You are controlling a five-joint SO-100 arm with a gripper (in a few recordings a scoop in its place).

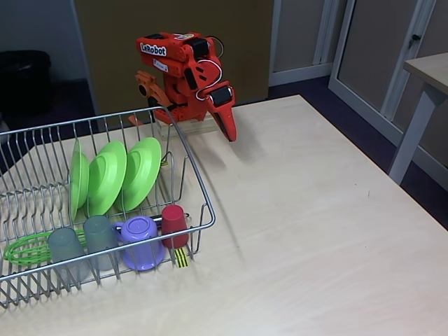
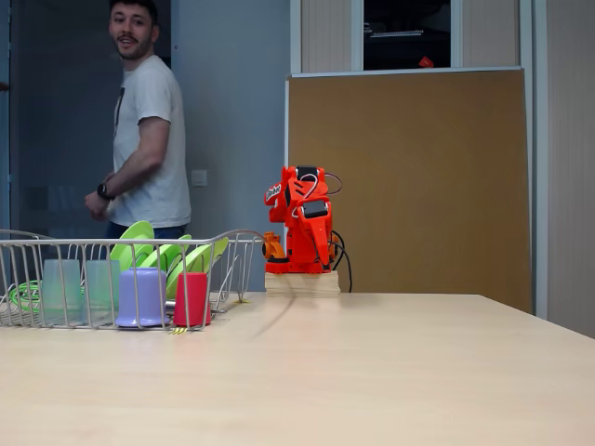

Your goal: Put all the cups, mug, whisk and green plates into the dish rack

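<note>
The silver wire dish rack [image 1: 192,172] [image 2: 93,242] stands at the table's left in both fixed views. Three green plates [image 1: 106,176] [image 2: 138,240] stand on edge between its dividers. Upside down along its front row are two grey cups [image 1: 66,246] [image 2: 61,283], the purple mug [image 1: 140,241] [image 2: 141,297] and a red cup [image 1: 173,220] [image 2: 191,299]. The green whisk [image 1: 28,248] [image 2: 23,295] lies at the rack's left end. The orange arm is folded over its base at the back of the table. Its gripper [image 1: 229,133] [image 2: 322,256] points down, shut and empty, well away from the rack.
The wooden table [image 1: 315,210] spreads bare to the right of the rack. A yellow-and-black tag [image 1: 181,257] hangs at the rack's front corner. A person [image 2: 149,139] stands behind the rack. Another table's corner [image 1: 430,70] shows at the far right.
</note>
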